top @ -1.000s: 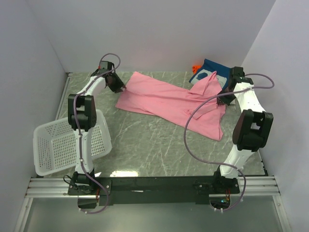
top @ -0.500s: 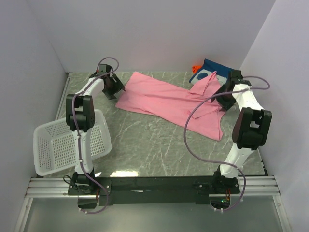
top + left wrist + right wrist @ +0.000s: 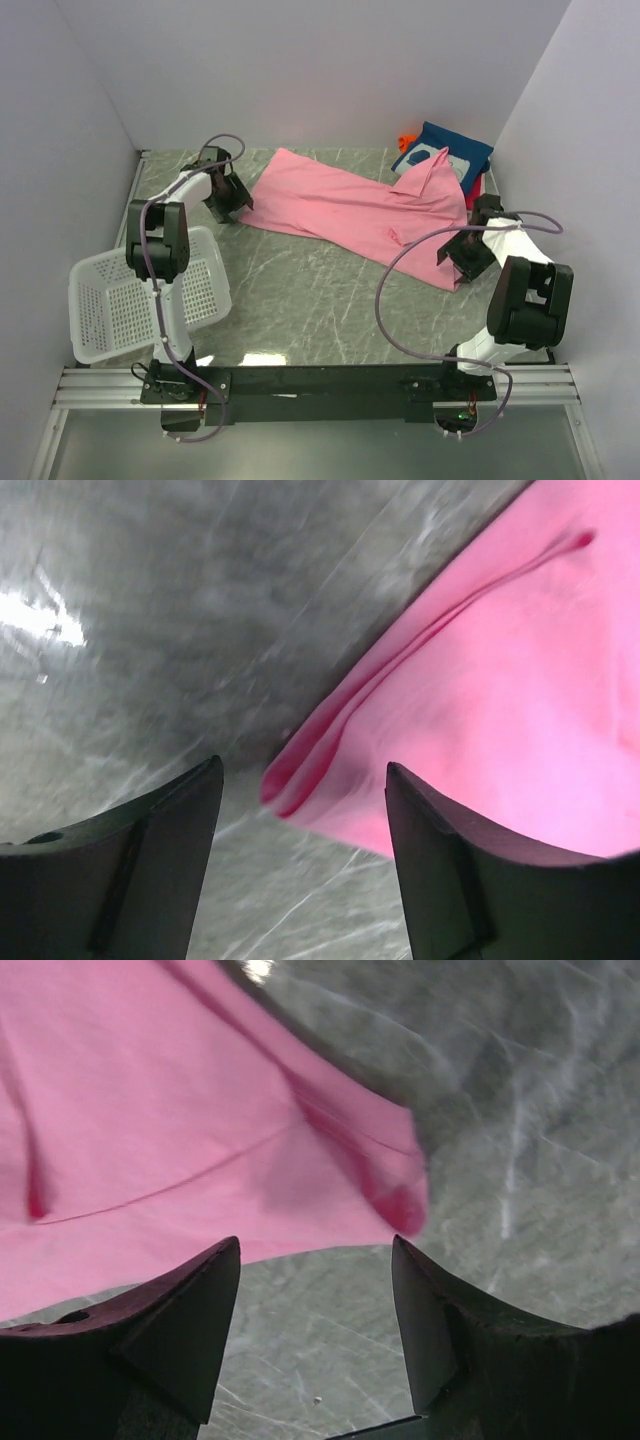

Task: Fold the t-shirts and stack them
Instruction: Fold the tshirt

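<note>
- Top view: found left gripper (image 3: 232, 200) low at the near left corner of the pink t-shirt (image 3: 350, 205), and right gripper (image 3: 462, 255) low at its near right corner. Cannot tell jaw opening from this height.
- Same view: noted the shirt spread across the far half of the marble table (image 3: 300, 300), with a flap raised next to the blue folded garment (image 3: 445, 150) in the far right corner. Noted the white basket (image 3: 75, 300) well apart at the left.
- Left wrist view: found left gripper (image 3: 303, 780) spread wide and holding nothing. Noted a doubled corner of the pink t-shirt (image 3: 500, 710) lying on the table between the jaws, untouched.
- Right wrist view: found right gripper (image 3: 317, 1250) likewise spread wide and empty. Noted the corner of the pink t-shirt (image 3: 150, 1110) off centre, close to one jaw.
- Risk, left side: judged likely to catch only the upper layer of the doubled corner, which would skew the fold.
- Risk, right side: judged liable to miss or barely nip the off-centre corner, which would then slip out on lifting.
- Risk, both: judged that uneven lifting would drag the cloth, trap the raised flap and disturb the blue folded garment.
</note>
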You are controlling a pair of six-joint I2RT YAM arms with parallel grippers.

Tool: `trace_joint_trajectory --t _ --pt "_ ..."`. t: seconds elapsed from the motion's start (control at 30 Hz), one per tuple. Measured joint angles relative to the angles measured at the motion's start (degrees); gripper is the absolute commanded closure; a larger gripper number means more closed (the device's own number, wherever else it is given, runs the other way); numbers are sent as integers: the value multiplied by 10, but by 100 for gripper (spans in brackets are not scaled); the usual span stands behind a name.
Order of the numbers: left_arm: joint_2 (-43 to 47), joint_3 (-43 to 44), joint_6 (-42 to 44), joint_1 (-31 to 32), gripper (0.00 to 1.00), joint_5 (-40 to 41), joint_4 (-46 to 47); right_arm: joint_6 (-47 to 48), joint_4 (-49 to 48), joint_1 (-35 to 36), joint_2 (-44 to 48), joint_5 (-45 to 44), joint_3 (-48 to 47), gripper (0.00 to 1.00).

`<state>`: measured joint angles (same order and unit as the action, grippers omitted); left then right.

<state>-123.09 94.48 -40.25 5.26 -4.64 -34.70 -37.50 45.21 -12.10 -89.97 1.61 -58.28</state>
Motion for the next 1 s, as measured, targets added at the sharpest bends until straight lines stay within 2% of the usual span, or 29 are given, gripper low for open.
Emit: trace_joint_trajectory --t 0.2,0.43,0.63,0.73,0.8,1.0 --pt "27 -43 5 0 34 0 10 -1 -12 -22 29 2 51 31" --pt "36 -64 4 -1 41 -4 26 0 -23 -42 42 2 62 32" --pt "36 -66 1 -2 54 -8 36 5 -30 -46 42 4 75 35" --pt "35 -66 1 -2 58 -12 39 8 -37 -47 41 7 83 41" --pt "33 -66 0 -2 61 -15 40 12 -40 -47 40 8 84 49" --pt "21 -57 -2 -2 78 -17 41 13 -52 -47 26 9 85 68"
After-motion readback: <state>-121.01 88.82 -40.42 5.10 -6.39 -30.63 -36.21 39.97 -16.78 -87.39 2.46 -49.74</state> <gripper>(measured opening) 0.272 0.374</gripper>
